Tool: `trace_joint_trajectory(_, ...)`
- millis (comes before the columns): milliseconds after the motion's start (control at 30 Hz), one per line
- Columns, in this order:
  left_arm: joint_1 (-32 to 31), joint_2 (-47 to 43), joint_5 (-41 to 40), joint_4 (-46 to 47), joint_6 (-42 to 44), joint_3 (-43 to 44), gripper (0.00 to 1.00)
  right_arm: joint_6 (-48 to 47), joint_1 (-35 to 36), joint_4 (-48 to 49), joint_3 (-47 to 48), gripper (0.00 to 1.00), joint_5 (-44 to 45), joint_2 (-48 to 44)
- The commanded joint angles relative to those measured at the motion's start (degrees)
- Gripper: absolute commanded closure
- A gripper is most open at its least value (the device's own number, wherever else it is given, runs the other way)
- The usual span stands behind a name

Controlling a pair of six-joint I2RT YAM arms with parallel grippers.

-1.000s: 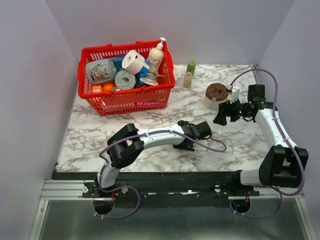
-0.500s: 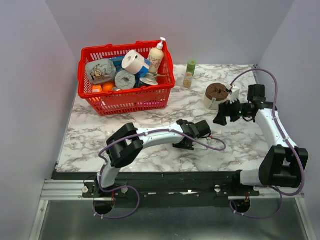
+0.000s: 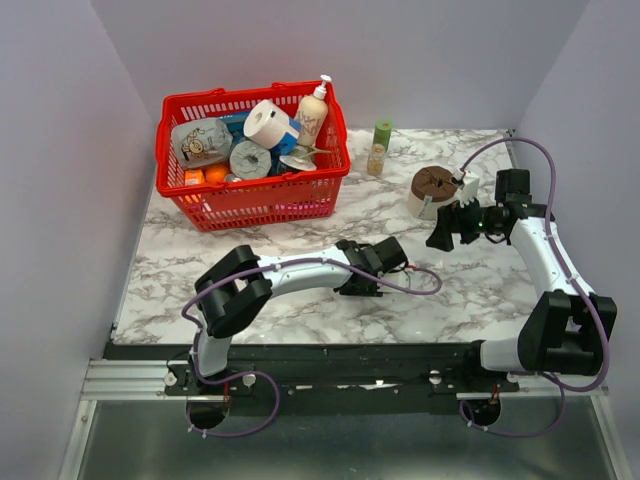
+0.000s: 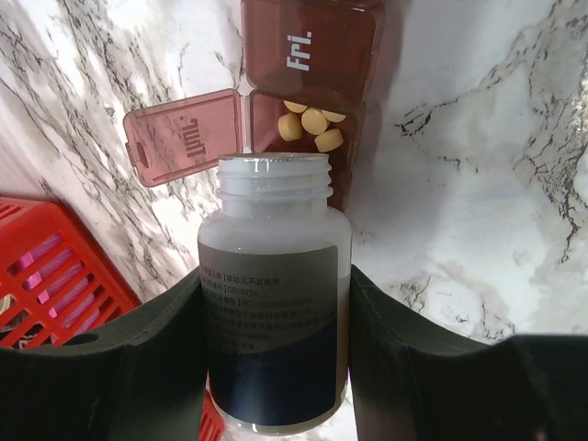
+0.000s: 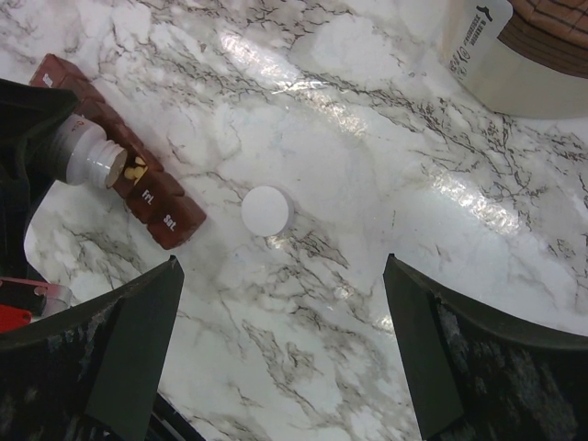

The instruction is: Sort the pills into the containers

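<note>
The containers (image 4: 312,55) are a dark red-brown strip of lidded compartments lying on the marble. The Thu lid (image 4: 184,136) is flipped open and a few yellow pills (image 4: 312,122) lie in that compartment; the Fri lid is shut. My left gripper (image 4: 276,276) is shut on a white pill bottle (image 4: 274,312) with a dark label, its uncapped mouth just short of the open compartment. The right wrist view shows the strip (image 5: 152,204) at the left with the bottle (image 5: 87,158) tipped over it. My right gripper (image 5: 282,260) hangs open above bare marble, empty, right of the strip.
A white round bottle cap (image 5: 266,209) lies on the marble beside the strip. A cream tub with a brown top (image 3: 432,192) stands by my right gripper (image 3: 445,232). A green-capped bottle (image 3: 380,147) and a red basket (image 3: 250,205) of goods stand at the back.
My left gripper with the bottle has shifted a little to the left along the strip. The right arm has not moved.
</note>
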Motion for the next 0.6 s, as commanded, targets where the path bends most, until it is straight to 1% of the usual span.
trace_joint_trajectory(0,0.80,-3.99,3.70,5.98,-1.84,-3.03,1.00,-0.24,-0.51,-1.39,0.59,0.00,-1.67,0.20)
trace_joint_trajectory(267,2.29,-7.68,6.78,13.10,-3.86,-9.26,1.00,-0.33,-0.51,-1.30,0.59,0.00,-1.85,0.12)
trace_joint_trajectory(533,4.13,-13.30,11.18,24.09,-5.71,-16.82,1.00,-0.50,-0.51,-1.13,0.41,0.00,-1.85,0.12)
trace_joint_trajectory(567,4.40,-14.10,11.88,25.58,-5.97,-18.92,1.00,-0.59,-0.51,-1.13,0.33,0.00,-1.85,0.20)
